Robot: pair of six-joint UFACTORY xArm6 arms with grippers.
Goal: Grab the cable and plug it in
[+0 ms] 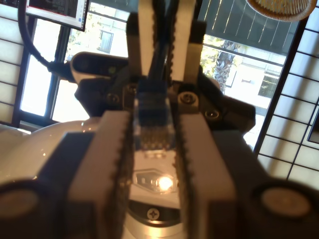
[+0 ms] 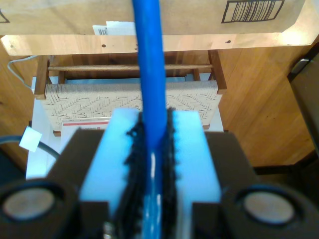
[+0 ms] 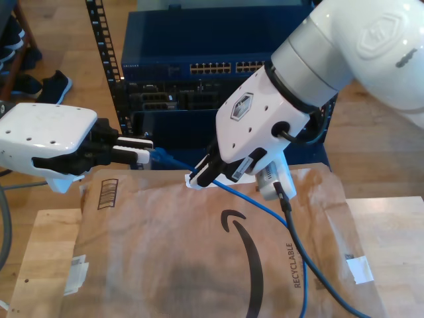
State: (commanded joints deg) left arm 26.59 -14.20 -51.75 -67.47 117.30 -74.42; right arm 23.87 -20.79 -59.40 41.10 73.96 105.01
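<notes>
Serrated pincer (image 2: 152,164), round blue cable (image 2: 149,64)

The cable (image 3: 265,209) runs off the exterior view's bottom edge; its plug tip (image 1: 153,130) is blurred between pincer pads; rack port labels (image 3: 218,67) too small to read.

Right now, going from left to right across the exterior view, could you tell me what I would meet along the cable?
My first hand → the cable's plug end → my second hand → the cable running down over the brown paper bag.
</notes>
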